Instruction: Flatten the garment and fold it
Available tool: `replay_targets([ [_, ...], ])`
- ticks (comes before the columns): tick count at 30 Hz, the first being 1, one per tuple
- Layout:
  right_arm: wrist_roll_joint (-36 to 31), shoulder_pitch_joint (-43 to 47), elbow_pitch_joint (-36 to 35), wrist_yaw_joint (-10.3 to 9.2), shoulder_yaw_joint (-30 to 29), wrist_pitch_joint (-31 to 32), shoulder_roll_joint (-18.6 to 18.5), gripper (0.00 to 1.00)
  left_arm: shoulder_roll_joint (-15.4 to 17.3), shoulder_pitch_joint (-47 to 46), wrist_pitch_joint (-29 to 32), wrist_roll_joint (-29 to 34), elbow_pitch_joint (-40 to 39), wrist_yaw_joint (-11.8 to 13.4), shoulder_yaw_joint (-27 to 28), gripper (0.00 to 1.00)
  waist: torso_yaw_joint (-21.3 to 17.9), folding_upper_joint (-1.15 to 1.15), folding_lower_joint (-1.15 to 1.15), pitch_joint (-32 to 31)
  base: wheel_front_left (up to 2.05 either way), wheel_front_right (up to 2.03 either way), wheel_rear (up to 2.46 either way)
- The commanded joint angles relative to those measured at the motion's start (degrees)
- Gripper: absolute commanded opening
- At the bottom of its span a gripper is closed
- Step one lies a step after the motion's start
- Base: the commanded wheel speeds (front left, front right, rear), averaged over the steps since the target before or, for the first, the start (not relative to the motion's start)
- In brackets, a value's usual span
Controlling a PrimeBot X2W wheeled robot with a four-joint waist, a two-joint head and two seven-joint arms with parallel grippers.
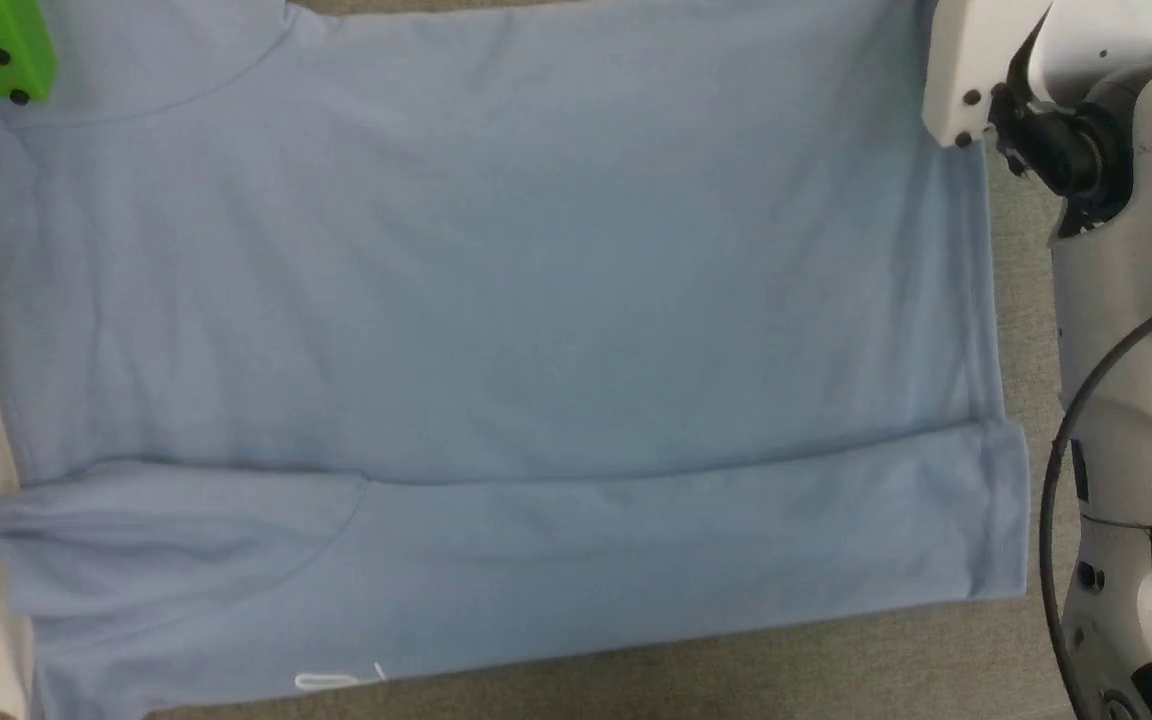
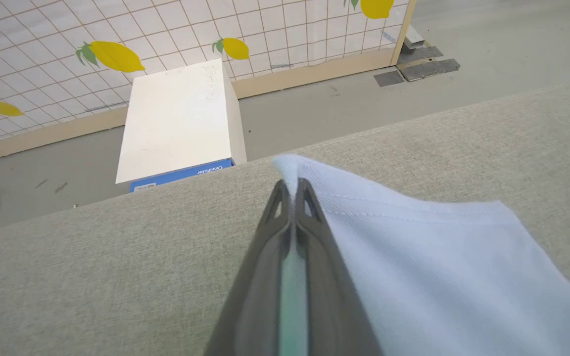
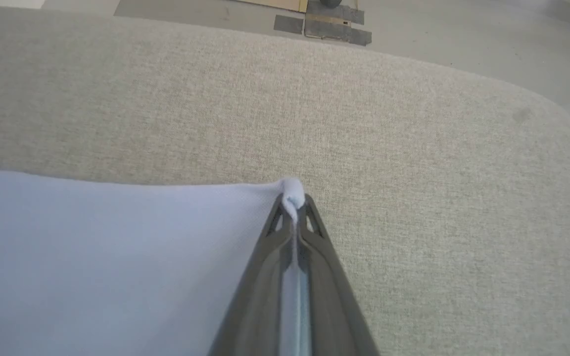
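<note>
The light blue shirt (image 1: pixel 496 330) lies spread over the grey fabric surface in the head view, its near strip folded over along a crease (image 1: pixel 536 475), with a small white mark (image 1: pixel 336 681) at the near edge. My left gripper (image 2: pixel 292 190) is shut on a corner of the shirt (image 2: pixel 413 257), pinched cloth poking past the tips. My right gripper (image 3: pixel 293 205) is shut on another corner of the shirt (image 3: pixel 117 257), a small bunch of cloth showing at its tips. In the head view, a green part (image 1: pixel 1 45) of my left arm shows top left and my pale right arm (image 1: pixel 1116 250) stands at the right.
The grey fabric surface (image 2: pixel 92 267) ends at a far edge; beyond it are the floor, a white box (image 2: pixel 176 118) with a blue side, and a tiled wall panel printed with lemons (image 2: pixel 112 55). A black cable (image 1: pixel 1061 480) loops beside my right arm.
</note>
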Motion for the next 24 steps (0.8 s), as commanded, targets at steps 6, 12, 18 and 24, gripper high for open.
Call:
replay_targets([
  [6,0.5,1.2,1.5,-0.08,0.3,-9.8,-0.7,0.0,-1.3,1.5,-8.0,0.1,4.2,-1.4,0.8,0.0,0.8,0.0,0.0,-4.3,0.0,0.0,0.0],
  [12,3.2,6.9,2.8,-0.08,1.3,-15.2,-2.2,0.0,-2.6,9.4,-13.8,-4.0,4.5,-2.8,2.5,0.0,2.2,0.0,0.0,-10.7,0.0,0.0,0.0],
  [18,8.0,15.5,0.3,-0.08,4.3,-21.0,-5.8,0.0,-4.1,20.7,-18.3,-8.9,0.5,-4.1,3.8,0.0,4.4,0.0,0.0,-17.3,0.0,0.0,0.0],
  [24,11.8,25.7,-4.1,-0.08,5.0,-26.1,-8.3,0.0,-3.9,34.4,-21.3,-13.9,-6.1,-4.5,5.4,0.0,6.5,0.0,0.0,-22.8,0.0,0.0,0.0],
])
